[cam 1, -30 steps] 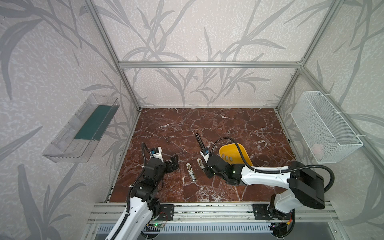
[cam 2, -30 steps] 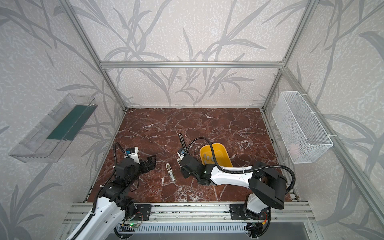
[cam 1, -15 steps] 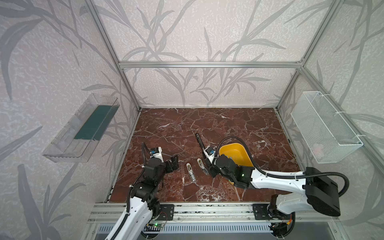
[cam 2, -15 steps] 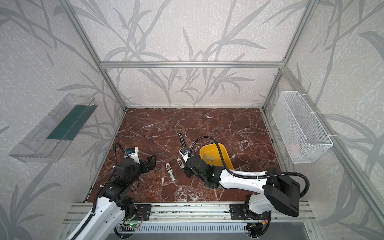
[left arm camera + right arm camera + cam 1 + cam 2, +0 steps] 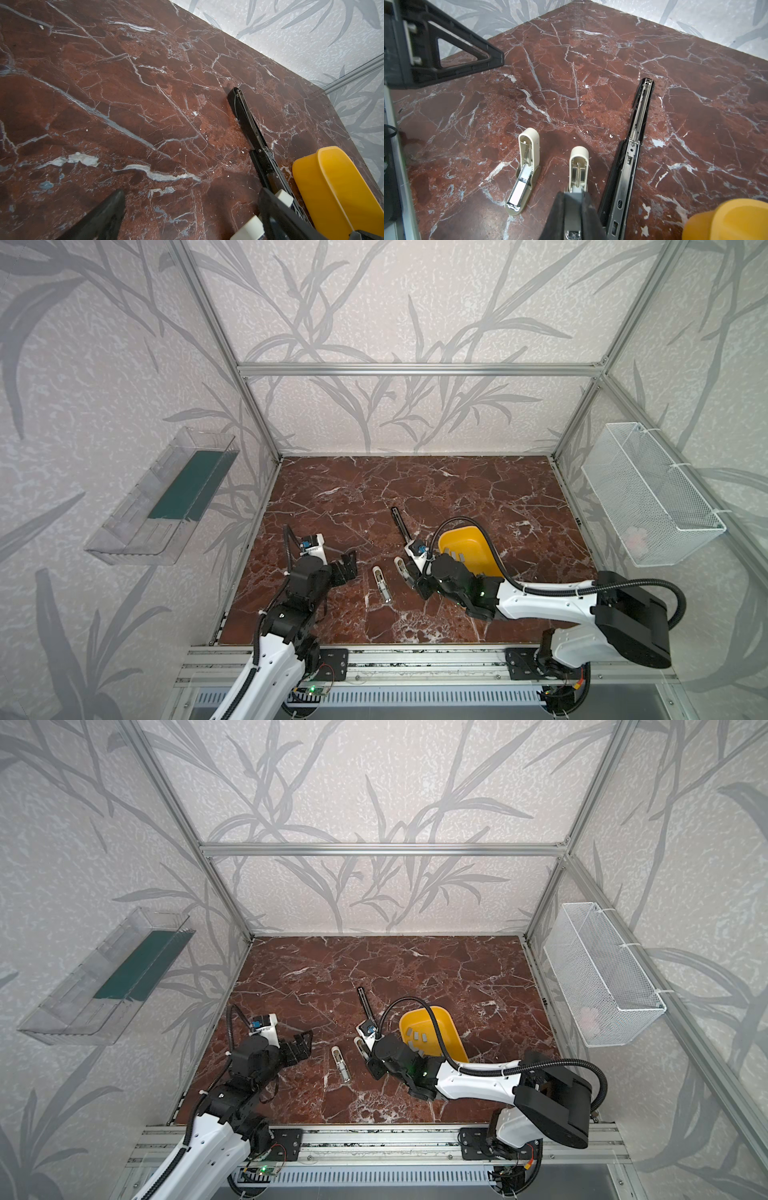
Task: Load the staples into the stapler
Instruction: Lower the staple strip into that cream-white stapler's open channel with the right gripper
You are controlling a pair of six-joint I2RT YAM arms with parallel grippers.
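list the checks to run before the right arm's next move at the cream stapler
1. The right end effector is shut on a grey staple strip: ok.
2. The strip sits over the open cream stapler: ok.
3. Strip seated in its channel: cannot tell, hidden.
4. The left end effector is open, away from the staplers: ok.
5. The other cream stapler and the black stapler lie apart from it: ok.
6. More staples lie in the yellow tray: ok.

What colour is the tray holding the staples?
Yellow tray; clearest in a top view.
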